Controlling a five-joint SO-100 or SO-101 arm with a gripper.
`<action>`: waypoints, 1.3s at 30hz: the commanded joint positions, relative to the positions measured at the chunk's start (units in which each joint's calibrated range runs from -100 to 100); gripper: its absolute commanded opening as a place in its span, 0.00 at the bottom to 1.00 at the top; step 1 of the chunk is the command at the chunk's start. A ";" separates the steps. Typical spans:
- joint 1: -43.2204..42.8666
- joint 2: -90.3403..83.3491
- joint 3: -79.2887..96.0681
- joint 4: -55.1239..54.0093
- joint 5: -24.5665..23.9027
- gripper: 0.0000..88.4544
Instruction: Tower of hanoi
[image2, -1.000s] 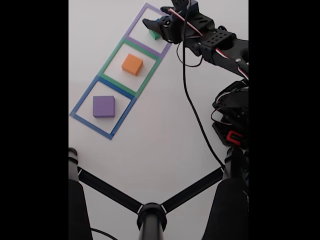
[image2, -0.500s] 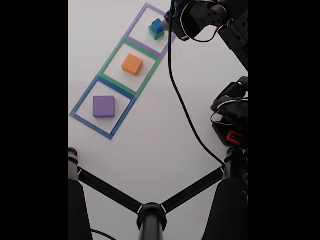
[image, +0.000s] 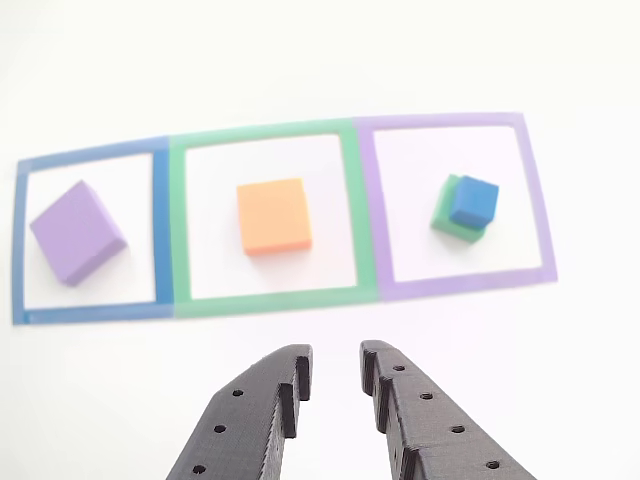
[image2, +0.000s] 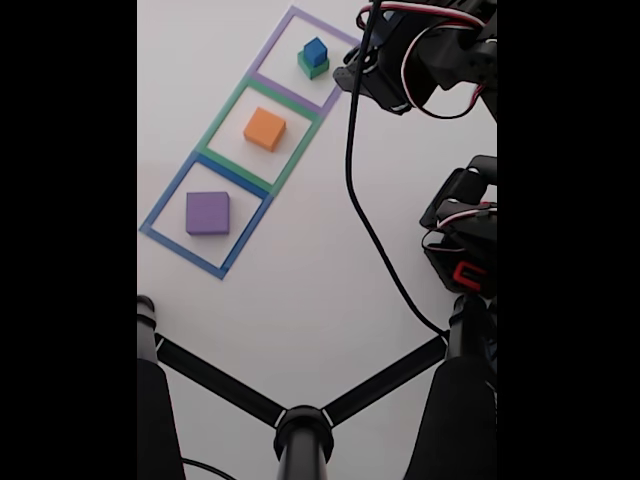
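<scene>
The small blue block sits on top of the green block inside the purple outline. Alone in the green outline lies the orange block. The purple block rests in the blue outline. My gripper hangs above the white table in front of the outlines, its black fingers slightly apart with nothing between them. In the fixed view it is just right of the purple outline.
Three flat square outlines lie in a row: blue, green and purple. A black cable trails across the table to the arm's base. A black tripod stand occupies the near edge.
The gripper let go of the blue block on the green one, then pulled up and back to the right, away from the purple outline. The blocks stay put.
</scene>
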 joint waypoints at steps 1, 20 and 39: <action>-0.96 -2.33 3.21 -2.69 0.00 0.05; 1.10 -7.70 63.91 -70.52 0.00 0.44; 1.10 33.73 74.99 -131.55 0.00 0.43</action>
